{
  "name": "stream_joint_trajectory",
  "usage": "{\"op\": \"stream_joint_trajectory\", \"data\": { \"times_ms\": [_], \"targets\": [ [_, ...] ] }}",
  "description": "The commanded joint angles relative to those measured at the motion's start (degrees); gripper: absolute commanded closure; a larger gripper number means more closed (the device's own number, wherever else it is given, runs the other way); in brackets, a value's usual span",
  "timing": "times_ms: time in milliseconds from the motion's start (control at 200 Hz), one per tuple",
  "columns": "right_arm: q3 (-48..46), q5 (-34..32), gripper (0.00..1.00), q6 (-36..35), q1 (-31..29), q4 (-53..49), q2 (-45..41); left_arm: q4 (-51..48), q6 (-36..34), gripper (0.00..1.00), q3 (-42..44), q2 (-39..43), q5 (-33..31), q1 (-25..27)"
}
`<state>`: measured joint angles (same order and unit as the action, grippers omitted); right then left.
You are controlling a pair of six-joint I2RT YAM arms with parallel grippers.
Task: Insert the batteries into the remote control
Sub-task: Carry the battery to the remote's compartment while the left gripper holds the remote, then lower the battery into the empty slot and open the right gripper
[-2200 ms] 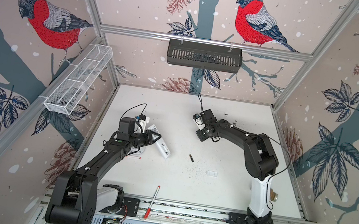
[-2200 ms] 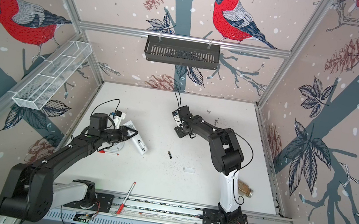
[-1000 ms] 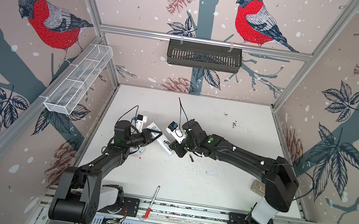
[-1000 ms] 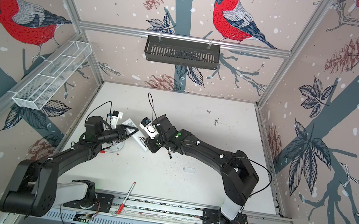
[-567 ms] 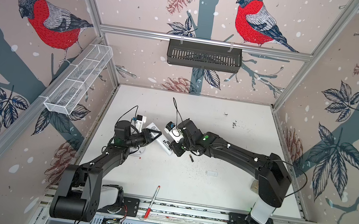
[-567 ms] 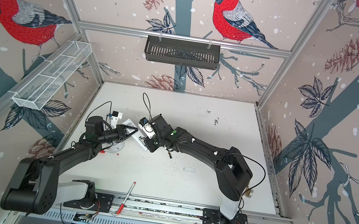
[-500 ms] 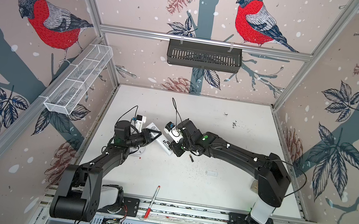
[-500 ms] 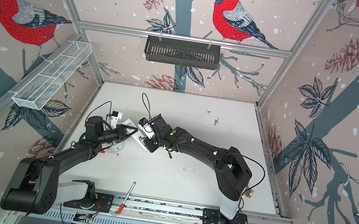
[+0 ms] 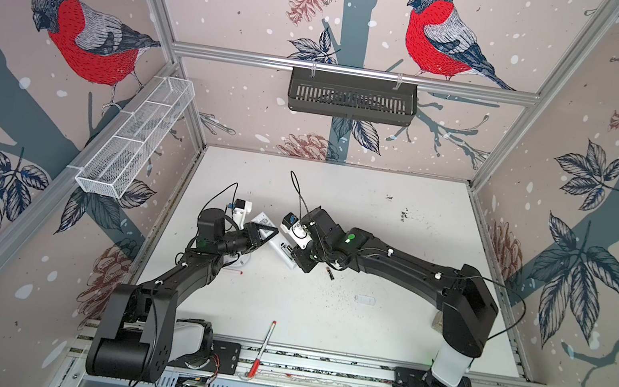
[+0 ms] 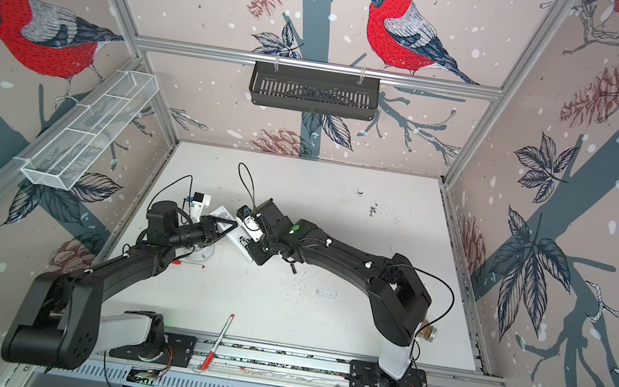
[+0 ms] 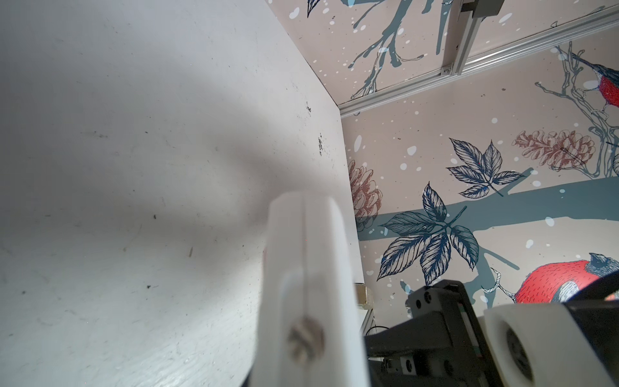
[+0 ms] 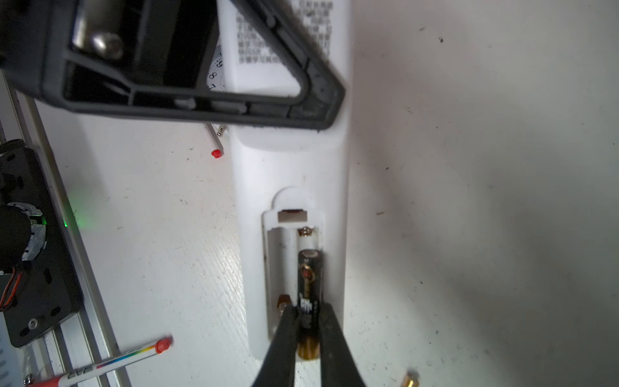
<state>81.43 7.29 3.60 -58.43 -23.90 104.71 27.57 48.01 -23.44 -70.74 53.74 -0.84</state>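
"While the remote control (image 12: 291, 167) was held back-up above the table (image 12: 469, 167) with its battery bay (image 12: 279, 264) uncovered, how far had the loading got?"

"Partway through the first cell, as I judged it. The right gripper (image 12: 308, 310) was clenched on one battery (image 12: 308, 274) near its gold end, holding it lengthwise over one half of the remote's bay. The battery's free end stood short of the spring contact (image 12: 306, 231), and whether it was seated I could not tell."

"And the bay's other half?"

"Empty. The second battery (image 9: 330, 273) lay loose on the table near the remote's bay end, touched by nothing."

"What of the left gripper (image 9: 272, 233)?"

"The left gripper, jaws a little apart, held the remote by its printed end. So: cover off, one cell being fitted, one to fetch, then the cover to refit. A small pale piece (image 9: 364, 299) well apart from the remote may have been that cover, but it was too small to tell."
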Motion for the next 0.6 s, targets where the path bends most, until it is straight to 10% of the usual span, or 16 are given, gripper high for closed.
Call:
{"op": "stream_joint_trajectory", "data": {
  "times_ms": [0,595],
  "targets": [
    [0.35,-0.98,0.85,-0.96,-0.43,-1.42,0.24,1.71,-0.81,1.00,-0.20,0.34,0.06,-0.14],
    [2.42,-3.39,0.77,-1.22,-1.17,-3.49,0.69,2.04,-0.64,1.00,0.14,0.69,0.26,-0.16]
  ]
}}
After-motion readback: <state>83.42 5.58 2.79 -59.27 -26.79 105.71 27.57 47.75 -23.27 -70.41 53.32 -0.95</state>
